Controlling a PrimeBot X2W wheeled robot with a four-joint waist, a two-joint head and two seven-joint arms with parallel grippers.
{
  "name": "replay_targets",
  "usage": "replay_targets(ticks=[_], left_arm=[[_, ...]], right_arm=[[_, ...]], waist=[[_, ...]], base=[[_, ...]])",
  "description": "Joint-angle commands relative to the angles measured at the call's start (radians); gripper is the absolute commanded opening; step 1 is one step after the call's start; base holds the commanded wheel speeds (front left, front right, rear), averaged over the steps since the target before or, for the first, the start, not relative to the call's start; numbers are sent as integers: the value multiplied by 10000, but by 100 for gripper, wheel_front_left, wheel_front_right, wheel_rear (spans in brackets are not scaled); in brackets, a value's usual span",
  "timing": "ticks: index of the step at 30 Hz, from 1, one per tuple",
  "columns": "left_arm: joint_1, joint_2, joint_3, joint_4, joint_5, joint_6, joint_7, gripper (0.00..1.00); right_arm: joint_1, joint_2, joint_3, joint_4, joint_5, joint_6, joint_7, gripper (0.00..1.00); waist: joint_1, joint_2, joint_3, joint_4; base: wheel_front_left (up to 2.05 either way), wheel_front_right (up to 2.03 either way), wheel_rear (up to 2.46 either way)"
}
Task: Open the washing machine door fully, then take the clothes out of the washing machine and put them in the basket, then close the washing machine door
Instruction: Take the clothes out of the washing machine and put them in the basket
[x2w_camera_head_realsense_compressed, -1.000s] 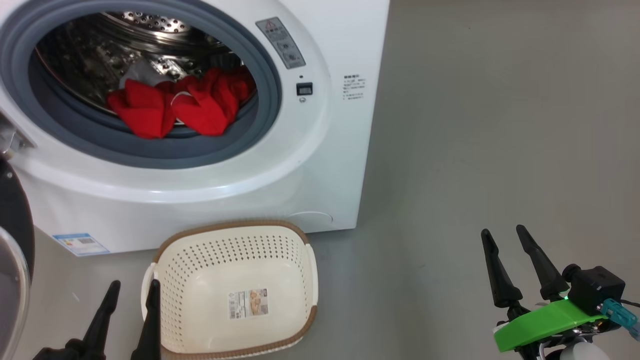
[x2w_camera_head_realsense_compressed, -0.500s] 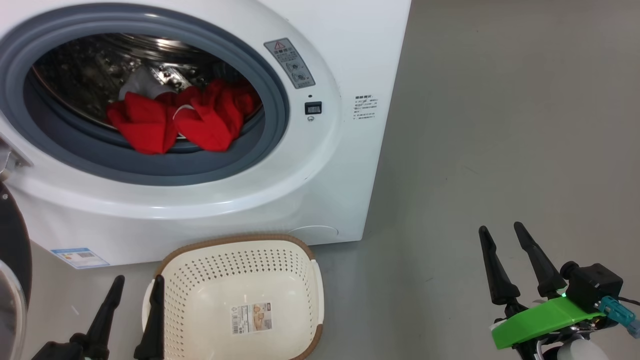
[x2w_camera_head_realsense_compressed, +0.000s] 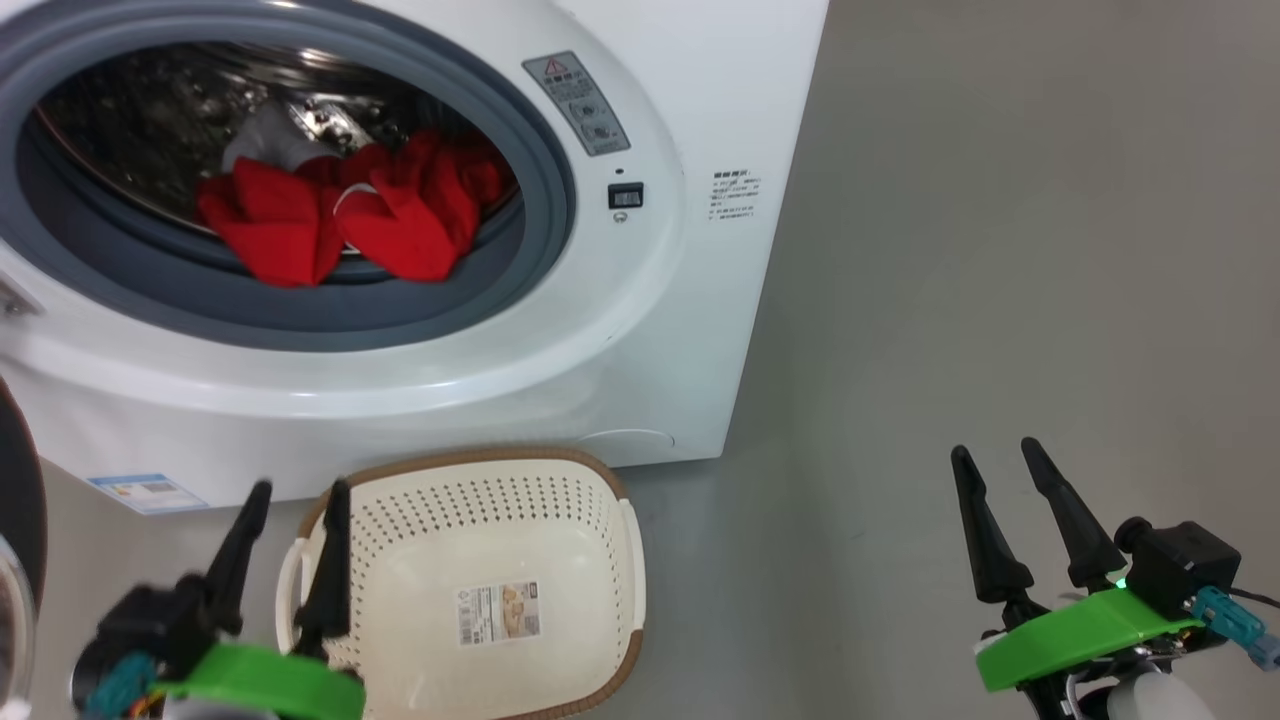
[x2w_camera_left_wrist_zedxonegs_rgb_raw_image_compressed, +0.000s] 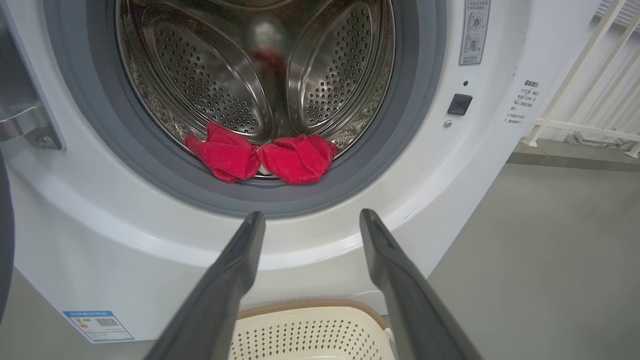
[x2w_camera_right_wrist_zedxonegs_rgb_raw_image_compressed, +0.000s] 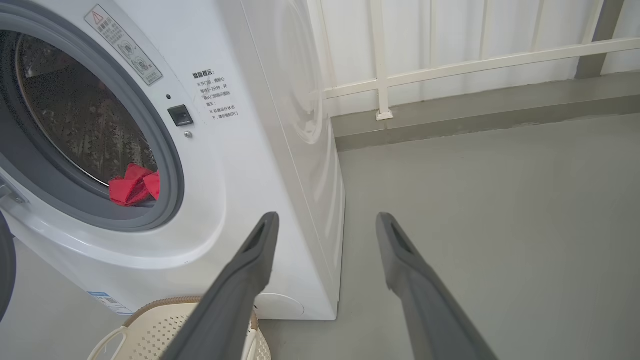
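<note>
The white washing machine (x2w_camera_head_realsense_compressed: 700, 100) stands open, its black-rimmed washing machine door (x2w_camera_head_realsense_compressed: 15, 470) swung out at the far left edge. Red clothes (x2w_camera_head_realsense_compressed: 340, 215) lie at the front of the steel drum, partly on the grey rubber ring; the left wrist view shows the same clothes (x2w_camera_left_wrist_zedxonegs_rgb_raw_image_compressed: 260, 157) as two bunches. The cream basket (x2w_camera_head_realsense_compressed: 450, 462) sits empty on the floor below the opening. My left gripper (x2w_camera_head_realsense_compressed: 300, 488) is open over the basket's left rim, pointing at the drum. Off to the right over the floor, my right gripper (x2w_camera_head_realsense_compressed: 995, 448) is open and holds nothing.
Bare grey floor (x2w_camera_head_realsense_compressed: 1000, 250) stretches right of the machine. A white railing (x2w_camera_right_wrist_zedxonegs_rgb_raw_image_compressed: 450, 55) runs along the wall behind it. The door hinge (x2w_camera_left_wrist_zedxonegs_rgb_raw_image_compressed: 25, 130) juts out at the left of the opening.
My left gripper has moved forward towards the machine, bringing its green wrist mount into view. The head camera shifted a little. The right gripper barely moved.
</note>
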Motion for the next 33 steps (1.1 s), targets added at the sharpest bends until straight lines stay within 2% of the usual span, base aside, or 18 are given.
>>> replay_targets(ticks=[1,7,19,33], left_arm=[[-638,132,236,3,174,-54,-51,100],[-2786,36,-117,1750,437,-54,-44,100],[-7089,546,-455,5073,489,-51,1130,100],[-10041,1068,-1668,8026,449,-53,1617,100]], right_arm=[[-388,-7,249,-275,-43,63,-65,100],[-630,124,406,-294,-80,63,-65,100],[-1323,302,524,-438,-49,63,-65,100],[-2026,319,839,-655,546,63,-65,100]], waist=[[0,-1,184,2],[0,-1,636,-145],[0,-1,2023,-657],[0,-1,3261,-1293]], base=[[0,0,0],[0,0,0],[0,0,0],[0,0,0]])
